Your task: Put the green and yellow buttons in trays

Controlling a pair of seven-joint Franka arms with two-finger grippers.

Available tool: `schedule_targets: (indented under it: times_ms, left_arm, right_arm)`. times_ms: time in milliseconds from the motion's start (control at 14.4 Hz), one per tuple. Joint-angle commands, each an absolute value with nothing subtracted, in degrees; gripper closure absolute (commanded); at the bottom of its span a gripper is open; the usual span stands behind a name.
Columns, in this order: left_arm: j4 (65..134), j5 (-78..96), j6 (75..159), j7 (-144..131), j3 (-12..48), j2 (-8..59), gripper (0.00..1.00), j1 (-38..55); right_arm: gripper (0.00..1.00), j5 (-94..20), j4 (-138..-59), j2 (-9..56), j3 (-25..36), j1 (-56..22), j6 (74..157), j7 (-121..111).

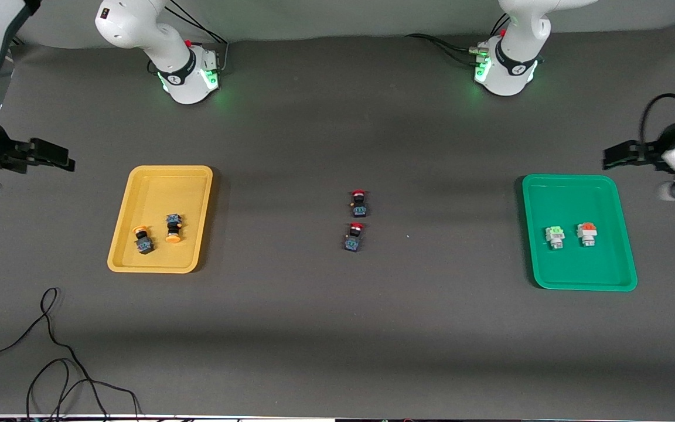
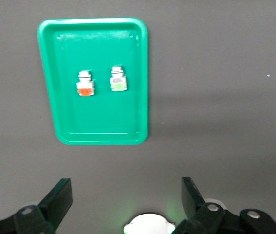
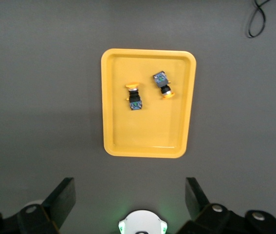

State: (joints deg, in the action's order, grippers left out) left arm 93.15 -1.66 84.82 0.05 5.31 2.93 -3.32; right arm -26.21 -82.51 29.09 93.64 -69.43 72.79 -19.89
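Black cable (image 1: 50, 346) loops lowest in the front view; both trays are filled.
Mid-left, the glossy yellow tray (image 1: 132, 258) holds two orange-capped buttons (image 1: 144, 239); mid-right, the green tray (image 1: 619, 275) holds two pale buttons (image 1: 555, 237); red-capped buttons (image 1: 358, 203) lie at centre. Left wrist view: left gripper (image 2: 127, 201) gapes empty, tray upper left. Right wrist view: right gripper (image 3: 130, 201) gapes empty, tray centred above.

Green rectangular plastic tray (image 2: 60, 97) on dark table (image 2: 215, 97); inside, side by side: orange-topped grey-white button (image 2: 84, 84), green-topped grey-white button (image 2: 118, 79); left gripper (image 2: 126, 202) fingers spread, empty.
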Motion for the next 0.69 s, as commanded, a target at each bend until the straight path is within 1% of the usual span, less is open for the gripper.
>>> schedule_targets:
  times_ms: [0,139,208,625]
  left_arm:
    - [93.87,-0.88,84.2,-3.68,3.78,1.58,0.0,1.04]
    - [93.69,-0.18,84.11,-4.39,1.51,1.41,0.0,4.12]
    - [93.69,0.61,84.11,-4.39,1.15,1.15,0.0,4.22]
    - [92.64,1.23,84.2,-1.24,0.97,1.05,0.0,3.6]
  right_arm:
    - [0.0,-24.79,-81.91,29.09,93.52,-69.26,71.54,-18.72]
    - [0.0,-24.7,-81.91,29.09,93.52,-69.26,71.37,-18.72]
    - [0.0,-24.7,-81.91,29.09,93.69,-69.17,70.93,-18.72]
    - [0.0,-24.43,-82.0,29.71,93.61,-68.91,69.35,-18.72]
